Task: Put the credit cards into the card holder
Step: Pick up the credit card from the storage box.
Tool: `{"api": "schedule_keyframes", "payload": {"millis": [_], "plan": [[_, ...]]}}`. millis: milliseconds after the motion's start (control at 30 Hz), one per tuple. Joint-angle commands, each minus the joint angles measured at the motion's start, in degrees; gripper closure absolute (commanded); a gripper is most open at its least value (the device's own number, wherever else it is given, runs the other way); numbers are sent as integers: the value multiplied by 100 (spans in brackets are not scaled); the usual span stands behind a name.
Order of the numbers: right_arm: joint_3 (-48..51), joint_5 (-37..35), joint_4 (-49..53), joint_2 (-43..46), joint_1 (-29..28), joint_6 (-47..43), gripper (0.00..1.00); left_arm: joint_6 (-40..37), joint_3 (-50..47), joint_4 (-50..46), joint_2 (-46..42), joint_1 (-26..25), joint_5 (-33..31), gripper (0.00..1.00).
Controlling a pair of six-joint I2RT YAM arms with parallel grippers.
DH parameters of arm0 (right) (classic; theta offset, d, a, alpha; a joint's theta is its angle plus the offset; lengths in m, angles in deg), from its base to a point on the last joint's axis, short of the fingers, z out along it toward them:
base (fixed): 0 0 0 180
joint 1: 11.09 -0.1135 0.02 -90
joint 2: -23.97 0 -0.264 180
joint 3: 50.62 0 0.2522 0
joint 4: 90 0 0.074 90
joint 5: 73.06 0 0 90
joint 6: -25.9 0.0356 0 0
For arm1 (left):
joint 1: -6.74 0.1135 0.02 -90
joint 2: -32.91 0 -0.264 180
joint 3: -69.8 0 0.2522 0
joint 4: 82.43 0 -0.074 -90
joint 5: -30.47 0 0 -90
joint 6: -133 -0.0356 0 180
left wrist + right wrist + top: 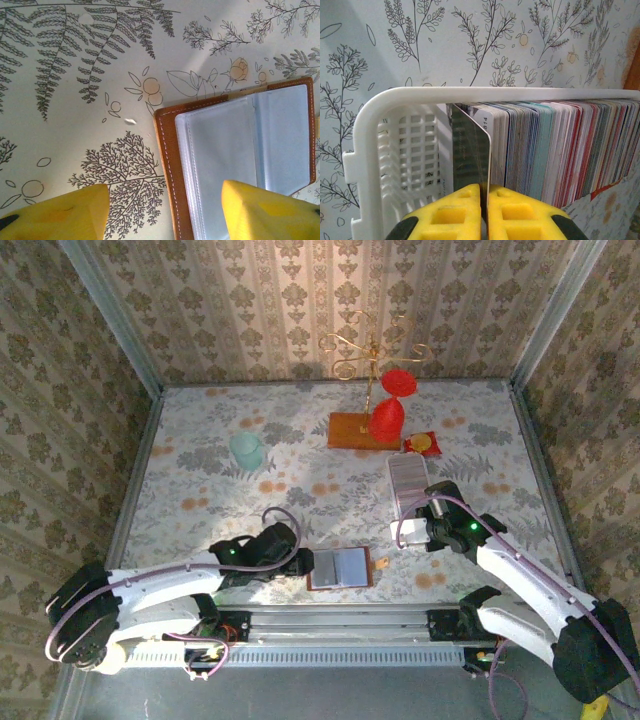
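Observation:
The credit cards [560, 145] stand edge-on in a long row inside a white tray [395, 150]. My right gripper [484, 192] is shut on the end card [470, 150], a dark card held upright at the tray's near end. In the top view the right gripper [413, 531] sits at the tray's [408, 480] near end. The card holder [240, 165], an orange-brown wallet, lies open on the table with its grey pockets up. My left gripper [165, 210] hangs open above its left edge, one finger over the cloth, the other over a pocket. From above, the holder [342, 568] lies just right of the left gripper [302, 562].
A wooden stand base [362, 430] with a gold wire rack and red items stands at the back. A red-and-yellow packet [424, 445] lies beside the tray's far end. A pale green cup [246, 450] sits at the mid left. Walls enclose the table.

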Motion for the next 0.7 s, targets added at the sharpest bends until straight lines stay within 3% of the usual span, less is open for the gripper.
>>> {"api": "schedule_keyframes", "payload": {"millis": [0,133,433,567,667], "plan": [[-179,40,246,147,26,212,95,-153,246,-31,83,57,149,36],[-423,463,971,302,16,587,100,-243,408,-321,186,43,172,33],[-944,1142,2135,770,-101,1463,100,-453,722,-624,569,-9,330,29],[-1344,1515,2292,1012,-114,2713,100,-493,845,-723,813,-51,344,27],[-1549,1874,2039,1090,-123,4408,100,-532,957,-830,1026,-82,314,27]]}}
